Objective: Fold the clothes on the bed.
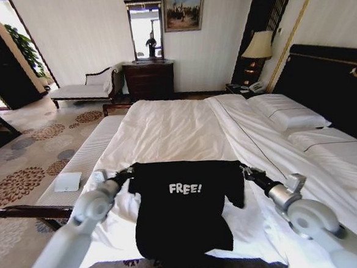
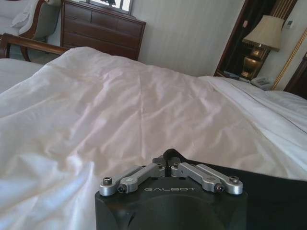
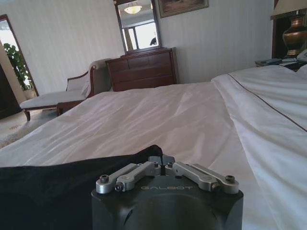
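A black T-shirt (image 1: 180,207) with white "FREE!" lettering hangs spread between my two grippers above the near end of the bed (image 1: 172,131). My left gripper (image 1: 129,170) is shut on the shirt's left shoulder edge, and my right gripper (image 1: 245,170) is shut on the right shoulder by the sleeve. In the left wrist view the left gripper (image 2: 169,163) pinches black fabric (image 2: 273,191) over the white sheet. The right wrist view shows the right gripper (image 3: 162,161) pinching the shirt (image 3: 57,187) in the same way. The shirt's lower hem drapes down toward me.
A folded white duvet (image 1: 271,146) and pillows (image 1: 290,114) lie along the bed's right side by the dark headboard (image 1: 328,80). A white-cushioned bench (image 1: 76,165) runs along the bed's left side. A dresser (image 1: 149,79), chaise (image 1: 83,88) and lamp (image 1: 258,48) stand at the far wall.
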